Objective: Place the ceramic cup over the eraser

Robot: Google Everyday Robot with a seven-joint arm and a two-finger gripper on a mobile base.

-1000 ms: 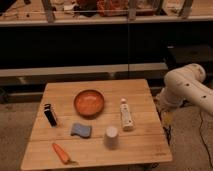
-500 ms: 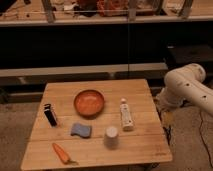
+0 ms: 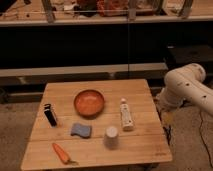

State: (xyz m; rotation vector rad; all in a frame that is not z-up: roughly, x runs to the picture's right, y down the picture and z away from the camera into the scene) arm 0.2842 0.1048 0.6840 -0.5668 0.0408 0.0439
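- Wide or narrow: cannot tell. Gripper [image 3: 166, 114] high beside the right edge of the table [image 3: 145, 92], at the end of the white arm [image 3: 187, 87], well apart from everything on top.
- Ceramic cup [image 3: 111, 137] near the front edge, right of centre, narrower at the top, free on all sides.
- Probably the eraser [image 3: 50, 116]: the dark block with a pale end near the left edge, well apart from the cup. Could instead be the blue-grey pad [image 3: 80, 130] just left of the cup; hard to say which.
- For the step in hand: reach in over the right edge, pass in front of the white tube [image 3: 126, 115], and come down on the cup from above.
- Grip across the cup's body, low enough not to slip off the taper, and lift straight up before travelling.
- Carry leftward along the front, clear of the orange bowl [image 3: 89, 102] and the carrot [image 3: 62, 152].
- Centre the mouth over the target before lowering; expect a tight fit, possibly a tilt.
- Underfoot of it all: pale wooden planks, flat, slightly worn.
- Behind: dark shelving with a cluttered top shelf; speckled floor around.
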